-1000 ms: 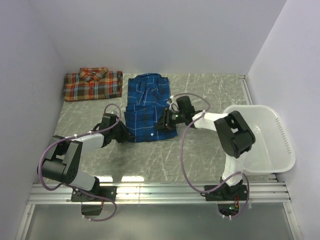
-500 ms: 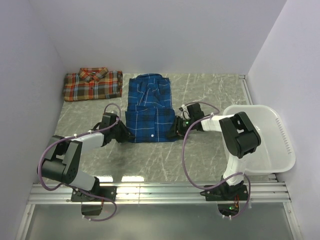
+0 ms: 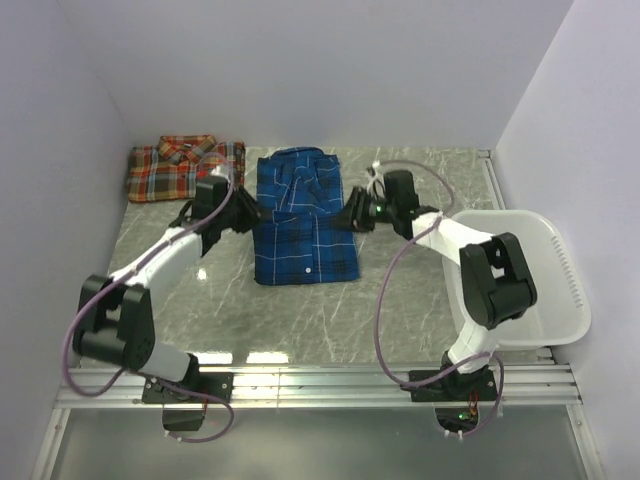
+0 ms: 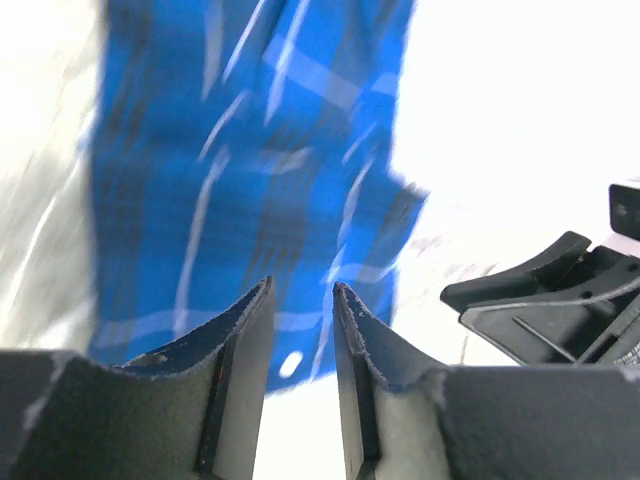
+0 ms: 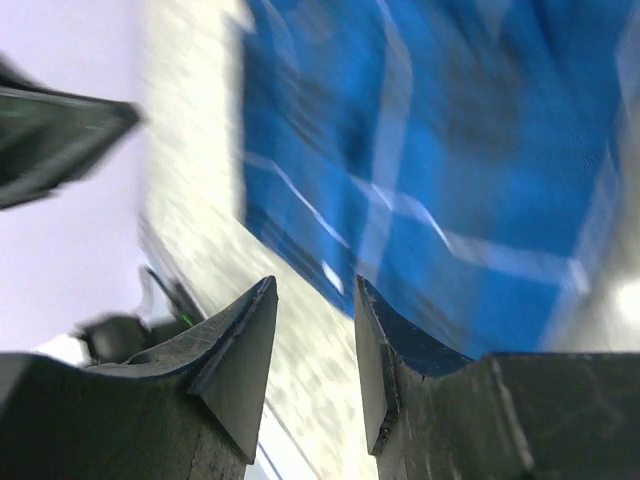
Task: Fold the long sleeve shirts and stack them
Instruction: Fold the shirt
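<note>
the blue plaid shirt [image 3: 303,225] lies folded on the marbled surface [image 3: 400,300], between the two claws, collar end pointing away from the arm bases. the left claw [image 3: 245,212] is raised above the shirt's left edge, level with the part just below the collar. in the wrist view its fingers [image 4: 240,340] stand a narrow way apart with nothing between them, and the blue cloth spreads just ahead of the tips, blurred. the tips do not touch the cloth. the right claw [image 3: 356,214] is at the opposite edge, facing the left one across the shirt. its fingers [image 5: 240,340] also stand narrowly parted and hold nothing, with the blue cloth ahead and to the right of them. the red-orange plaid shirt [image 3: 185,168] lies folded beyond and to the left of the left claw, close to the back wall, apart from the blue one. a white basket [image 3: 572,290] stands to the right of the right claw, nearer the arm bases.
</note>
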`<state>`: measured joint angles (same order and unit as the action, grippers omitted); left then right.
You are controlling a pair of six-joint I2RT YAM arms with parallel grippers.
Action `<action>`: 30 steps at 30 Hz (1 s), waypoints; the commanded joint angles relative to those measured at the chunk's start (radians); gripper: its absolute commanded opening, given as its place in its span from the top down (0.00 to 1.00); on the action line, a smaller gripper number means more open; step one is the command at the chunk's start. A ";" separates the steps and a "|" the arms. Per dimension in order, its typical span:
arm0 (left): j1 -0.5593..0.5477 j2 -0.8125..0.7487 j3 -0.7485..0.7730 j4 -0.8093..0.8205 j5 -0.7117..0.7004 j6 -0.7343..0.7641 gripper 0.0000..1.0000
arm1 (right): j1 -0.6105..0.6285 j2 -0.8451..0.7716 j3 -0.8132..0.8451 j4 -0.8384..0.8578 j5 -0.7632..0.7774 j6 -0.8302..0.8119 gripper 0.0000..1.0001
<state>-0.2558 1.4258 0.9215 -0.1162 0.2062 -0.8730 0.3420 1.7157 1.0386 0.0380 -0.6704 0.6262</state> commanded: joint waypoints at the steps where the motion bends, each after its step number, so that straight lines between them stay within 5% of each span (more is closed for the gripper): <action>1: 0.016 0.144 0.089 0.073 0.030 0.016 0.64 | 0.002 0.093 0.139 0.219 -0.020 0.084 0.56; 9: 0.023 0.456 0.230 0.234 0.021 -0.007 0.68 | 0.003 0.404 0.276 0.444 -0.001 0.202 0.55; 16: 0.035 0.602 0.248 0.280 0.021 -0.021 0.70 | -0.040 0.498 0.216 0.502 0.052 0.231 0.55; 21: 0.035 0.569 0.238 0.273 0.018 -0.014 0.69 | -0.054 0.409 0.215 0.392 0.097 0.142 0.55; 30: 0.021 0.280 0.214 0.080 -0.076 -0.012 0.59 | 0.000 0.158 0.202 0.163 0.129 -0.043 0.55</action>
<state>-0.2268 1.8454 1.1358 0.0383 0.1921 -0.9001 0.3088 2.0014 1.2488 0.2859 -0.5755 0.6903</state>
